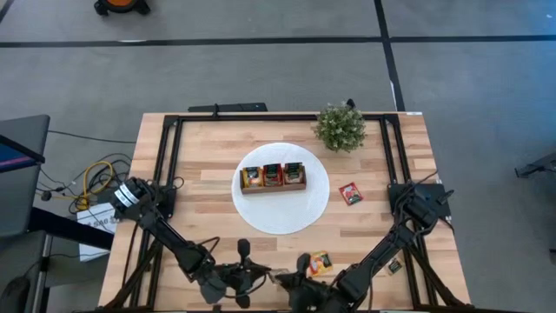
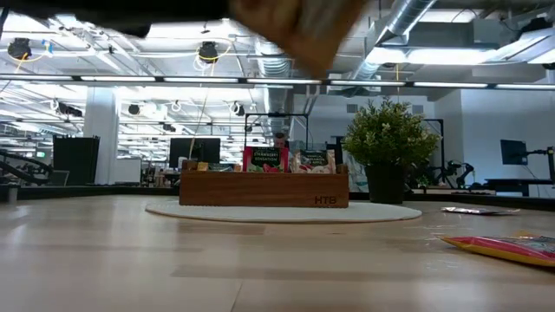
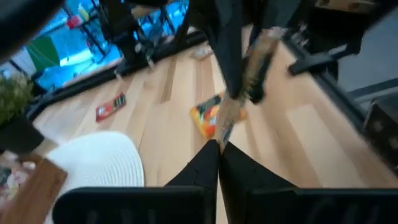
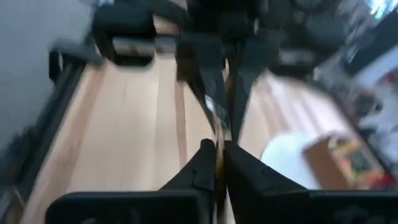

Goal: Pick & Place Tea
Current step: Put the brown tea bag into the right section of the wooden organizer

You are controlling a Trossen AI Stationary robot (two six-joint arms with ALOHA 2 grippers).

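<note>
A beige tea sachet (image 3: 249,68) hangs in the air above the table's near edge, between my left gripper (image 3: 218,147) and my right gripper (image 4: 219,149), both shut on it. In the low view it shows as a beige blur (image 2: 295,30) at the top. More tea lies flat on the table: a yellow-orange sachet (image 1: 320,263) just beside the grippers and a red one (image 1: 350,193) to the right of the white disc (image 1: 287,222). The wooden box (image 1: 273,176) on the disc holds further sachets. My left gripper pinches one end of the beige sachet (image 3: 222,132) between its two fingertips. The sachet shows edge-on and runs away from the fingers toward the other arm, lifted clear of the table. My right gripper pinches the opposite end (image 4: 218,127) between its fingertips, facing the left gripper's fingers (image 4: 211,78). The sachet spans the short gap between the two grippers, clear of the table.
A small green plant (image 1: 340,127) stands at the far right of the table. A small dark sachet (image 1: 395,267) lies near the right arm's base. A black frame (image 1: 165,156) runs along the table's edges. Bare wood lies left of the disc.
</note>
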